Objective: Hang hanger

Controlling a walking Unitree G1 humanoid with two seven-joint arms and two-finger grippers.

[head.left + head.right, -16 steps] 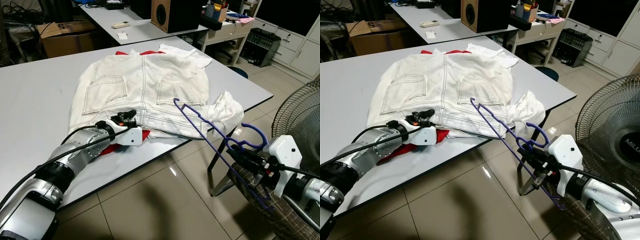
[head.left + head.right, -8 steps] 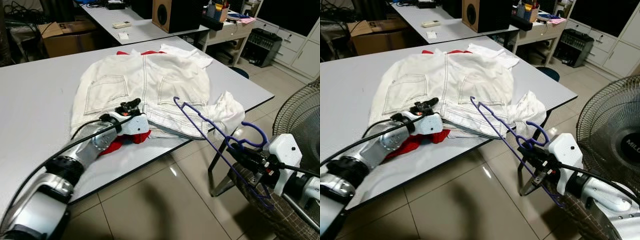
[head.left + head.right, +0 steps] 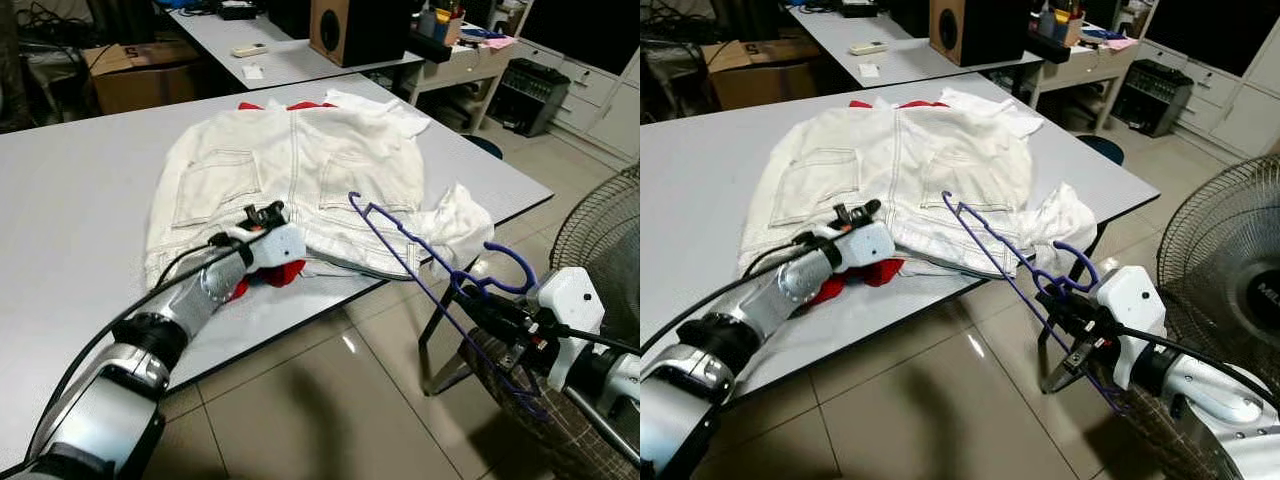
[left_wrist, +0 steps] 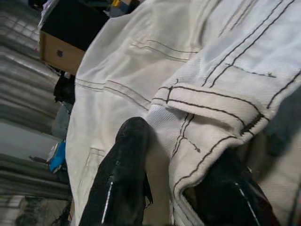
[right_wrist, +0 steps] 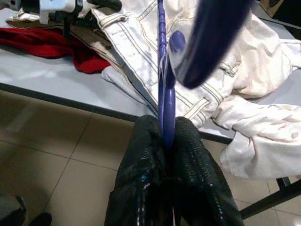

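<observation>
My right end effector was closed tight on the purple hanger, held off the bench edge. My left end effector was open around the white garment's waistband; I judged it should pinch there firmly before lifting.

My left arm reaches forward, its gripper parted, fingers spread. My right arm is low at my right side, its gripper clamped tight.
</observation>
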